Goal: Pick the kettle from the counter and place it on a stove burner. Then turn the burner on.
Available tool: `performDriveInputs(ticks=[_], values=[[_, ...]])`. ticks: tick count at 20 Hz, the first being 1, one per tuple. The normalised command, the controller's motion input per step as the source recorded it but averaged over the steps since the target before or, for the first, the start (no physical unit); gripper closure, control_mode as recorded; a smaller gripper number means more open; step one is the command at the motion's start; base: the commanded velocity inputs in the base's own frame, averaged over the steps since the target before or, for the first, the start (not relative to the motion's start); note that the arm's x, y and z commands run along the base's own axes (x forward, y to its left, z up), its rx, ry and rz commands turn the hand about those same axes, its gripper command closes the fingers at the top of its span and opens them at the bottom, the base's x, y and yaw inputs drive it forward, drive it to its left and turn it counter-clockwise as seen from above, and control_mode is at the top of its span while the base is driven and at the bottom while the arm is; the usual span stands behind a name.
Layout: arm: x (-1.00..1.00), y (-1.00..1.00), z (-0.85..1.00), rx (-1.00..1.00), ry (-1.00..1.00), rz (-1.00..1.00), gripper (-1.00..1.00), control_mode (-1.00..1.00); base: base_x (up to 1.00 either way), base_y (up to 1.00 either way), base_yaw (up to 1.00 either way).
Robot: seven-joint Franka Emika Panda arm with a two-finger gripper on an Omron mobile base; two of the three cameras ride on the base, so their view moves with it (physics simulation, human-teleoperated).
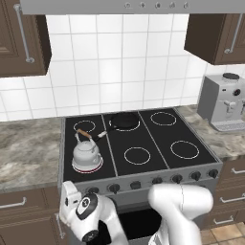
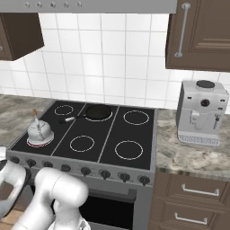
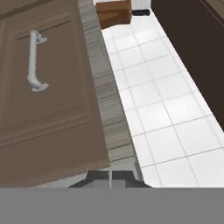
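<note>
The kettle [image 1: 86, 154] stands upright on the near-left burner [image 1: 87, 166] of the black cooktop [image 1: 143, 139], its base inside a ring that glows red, its brown handle arched above the lid. Judged from that, the placing is done and the burner looks already lit, so the step in hand seems to be the close of the knob turn or the pull-away after it. The arm is folded low in front of the stove, the hand [image 1: 70, 199] down beside the left end of the knob row [image 1: 158, 180]; the hand view looks along a brown cabinet door [image 3: 48, 96] with a metal pull [image 3: 34, 61] and across white wall tiles [image 3: 166, 109]. Whether the gripper is wide or narrow cannot be told, since its tips are not clearly seen; it holds nothing visible. If the red ring means heat, the next move calls only for drawing the hand clear without brushing the knobs. A black pan [image 1: 123, 121] sits on the far middle burner, apart from the kettle, its handle pointing toward it. The counter [image 1: 26, 148] of mottled stone runs on both sides of the stove; a grey coffee machine [image 2: 201, 112] stands on the right stretch. White wall tiles rise behind, with dark cabinets and a grey hood above.
</note>
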Motion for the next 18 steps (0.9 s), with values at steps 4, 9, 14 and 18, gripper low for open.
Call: performDriveInputs(ticks=[4,9,14,18], values=[[0.02,0.63,-0.65,-0.4,0.16,0.23,1.0,-1.0,0.0,0.0,0.0],[-0.02,0.21,-0.46,-0.24,0.16,0.26,1.0,-1.0,0.0,0.0,0.0],[-0.11,0.0,0.06,0.0,-0.06,0.01,1.0,-1.0,0.0,0.0,0.0],[-0.68,0.0,0.46,0.0,-0.31,0.0,1.0,-1.0,0.0,0.0,0.0]])
